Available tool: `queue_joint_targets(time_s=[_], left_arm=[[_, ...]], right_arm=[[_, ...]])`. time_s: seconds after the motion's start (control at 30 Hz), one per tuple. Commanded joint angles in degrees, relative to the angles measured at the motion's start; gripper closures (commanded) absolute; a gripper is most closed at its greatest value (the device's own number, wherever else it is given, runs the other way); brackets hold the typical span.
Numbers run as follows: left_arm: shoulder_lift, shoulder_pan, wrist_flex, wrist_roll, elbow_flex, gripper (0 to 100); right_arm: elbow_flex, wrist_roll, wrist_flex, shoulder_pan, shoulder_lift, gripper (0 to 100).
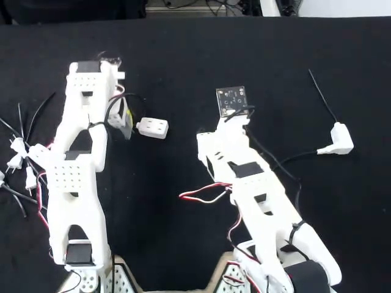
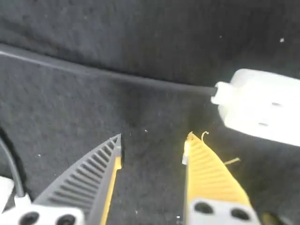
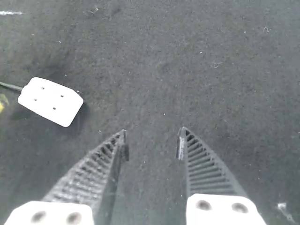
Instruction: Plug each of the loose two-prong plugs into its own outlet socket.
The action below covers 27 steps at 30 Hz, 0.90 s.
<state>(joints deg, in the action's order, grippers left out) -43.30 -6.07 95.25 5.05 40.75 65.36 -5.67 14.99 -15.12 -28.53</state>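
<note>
My left gripper (image 2: 152, 143) hangs with its jaws spread and nothing between them, over the black cloth (image 1: 183, 61). It is just left of the white outlet socket (image 2: 262, 108), which has a black cable (image 2: 93, 72) joined to its end. My right gripper (image 3: 152, 139) is spread and empty too, with the socket off to its left. A socket with a plug (image 1: 338, 140) in it lies at far right, and loose plugs (image 1: 18, 152) cluster at the left edge.
</note>
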Motion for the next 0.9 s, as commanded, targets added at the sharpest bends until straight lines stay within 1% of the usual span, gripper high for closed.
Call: queue_joint_targets(time_s=[0.0,0.07,0.17,0.27,0.37,0.43,0.63,0.73,0.87], left_arm=[[1.1,-0.3,0.1,-0.8,10.4,79],[0.6,-0.2,-1.5,-2.3,14.5,79],[-2.2,-0.4,-6.8,-2.2,15.1,79],[-6.6,-1.0,-10.1,-2.2,15.3,79],[-10.5,-1.5,-10.9,-2.5,15.6,79],[-11.9,-1.3,-9.8,-2.6,15.6,79],[-9.5,0.0,-1.4,-2.5,15.6,79],[-8.5,0.0,0.4,-2.5,15.5,79],[-7.6,2.8,2.4,-2.6,15.5,79]], right_arm=[[-0.2,-0.1,-1.4,-1.1,-1.7,83.2],[-0.2,-0.1,-1.4,-1.1,-1.7,83.2],[-0.2,-0.1,-1.4,-1.1,-1.7,83.2],[-0.2,-0.1,-1.4,-1.1,-1.7,83.2],[-0.2,-0.1,-1.4,-1.1,-1.7,83.2],[-0.2,-0.1,-1.4,-1.1,-1.7,83.2],[-0.4,-0.1,-1.4,-1.1,-1.7,83.2],[-0.4,-0.1,-1.4,-1.1,-1.7,83.2],[-0.2,-0.1,-1.4,-1.2,-1.7,83.2]])
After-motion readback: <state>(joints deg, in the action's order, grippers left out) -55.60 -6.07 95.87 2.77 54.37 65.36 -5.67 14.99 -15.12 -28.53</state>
